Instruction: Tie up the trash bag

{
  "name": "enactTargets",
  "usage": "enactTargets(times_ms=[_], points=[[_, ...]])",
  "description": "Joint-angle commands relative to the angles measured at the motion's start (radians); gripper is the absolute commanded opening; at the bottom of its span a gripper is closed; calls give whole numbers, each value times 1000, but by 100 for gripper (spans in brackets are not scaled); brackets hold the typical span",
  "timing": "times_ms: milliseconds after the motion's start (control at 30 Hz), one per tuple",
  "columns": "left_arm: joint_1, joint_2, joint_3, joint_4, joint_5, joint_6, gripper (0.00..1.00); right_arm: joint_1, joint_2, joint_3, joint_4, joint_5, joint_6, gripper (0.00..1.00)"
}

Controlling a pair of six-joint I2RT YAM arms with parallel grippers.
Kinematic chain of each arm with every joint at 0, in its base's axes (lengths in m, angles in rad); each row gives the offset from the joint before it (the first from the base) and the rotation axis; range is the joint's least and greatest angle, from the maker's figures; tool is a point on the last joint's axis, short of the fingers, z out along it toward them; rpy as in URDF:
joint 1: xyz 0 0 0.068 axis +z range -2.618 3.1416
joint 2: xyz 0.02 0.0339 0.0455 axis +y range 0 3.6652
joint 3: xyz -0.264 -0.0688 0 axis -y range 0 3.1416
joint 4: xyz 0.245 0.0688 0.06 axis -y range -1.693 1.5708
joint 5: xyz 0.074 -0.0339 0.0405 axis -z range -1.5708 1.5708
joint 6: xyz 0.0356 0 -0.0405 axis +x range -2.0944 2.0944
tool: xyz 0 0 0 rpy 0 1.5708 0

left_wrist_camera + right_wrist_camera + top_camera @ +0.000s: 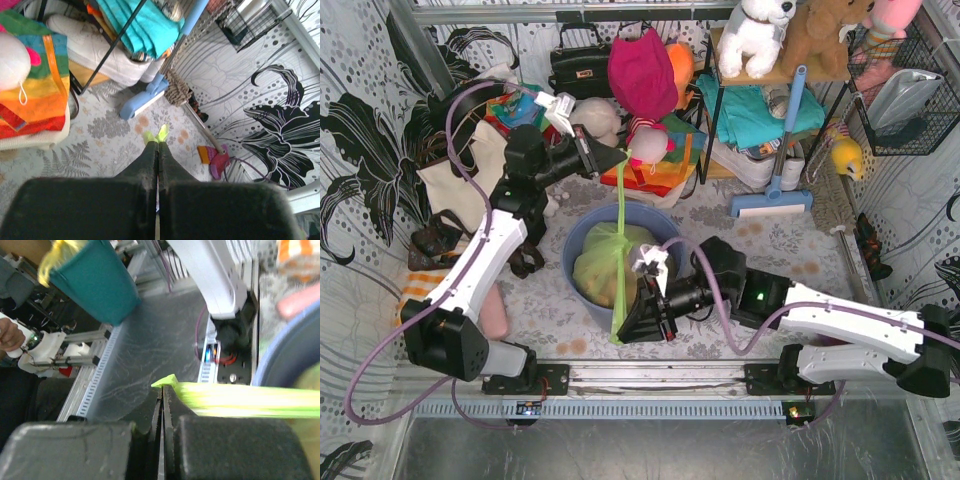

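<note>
The lime-green trash bag [603, 262] sits in a blue-grey round bin [665, 225], with tan paper showing through. Two stretched green strips run from the bag's top. My left gripper [622, 158] is shut on the end of the far strip and holds it taut above the bin; green tips [155, 134] stick out past its fingers. My right gripper [625, 328] is shut on the end of the near strip [240, 399] at the bin's near side; a green tip [167, 382] shows at its fingertips.
Bags, plush toys and a rainbow-striped bag [660, 170] crowd the back. A blue mop [772, 203] lies to the right of the bin. A metal rail [650, 375] runs along the near edge. A shelf rack [760, 90] stands at the back right.
</note>
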Motion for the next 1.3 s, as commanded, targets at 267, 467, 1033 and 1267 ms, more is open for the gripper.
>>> enactTargets(times_ms=[267, 467, 1033, 1267], points=[[83, 158, -6, 83, -126, 77, 0, 72, 44, -221, 173, -231, 140, 0], [108, 212, 52, 57, -121, 90, 0, 72, 37, -177, 177, -243, 148, 0], [118, 178, 42, 168, 85, -51, 0, 72, -70, -56, 25, 8, -21, 0], [116, 92, -113, 187, 179, -74, 0, 72, -218, -29, -130, 296, -338, 53]])
